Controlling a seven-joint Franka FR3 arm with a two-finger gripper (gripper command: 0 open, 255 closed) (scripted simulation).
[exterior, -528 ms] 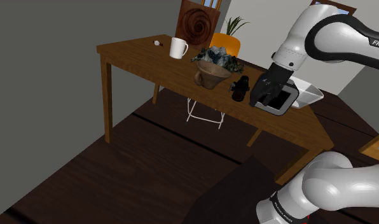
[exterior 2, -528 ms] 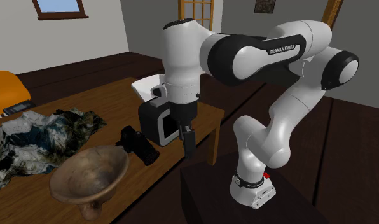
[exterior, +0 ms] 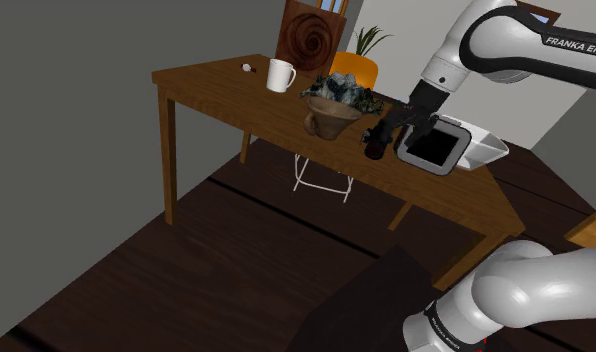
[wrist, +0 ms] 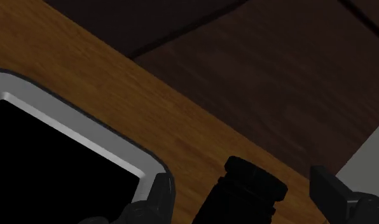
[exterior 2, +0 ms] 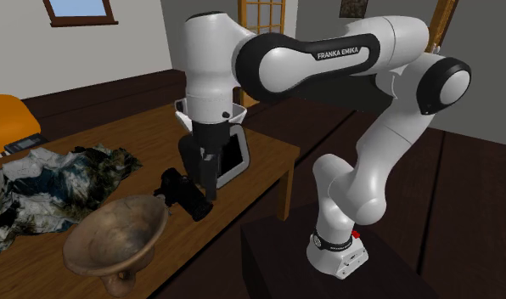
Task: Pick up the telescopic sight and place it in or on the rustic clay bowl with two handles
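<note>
Only readable marking: white "FRANKA EMIKA" on the dark arm link (exterior 2: 355,53) in the second exterior view, running along the link's length. The shoulder view shows the same lettering on the dark arm link (exterior: 574,44). There the frame's right edge cuts it off, so it reads "FRANKA EMIK". Small white print runs round the base collar (exterior 2: 329,245) at the arm's foot, also seen in the shoulder view (exterior: 441,325). It is too small to read in either. No numbers or signs legible.
</note>
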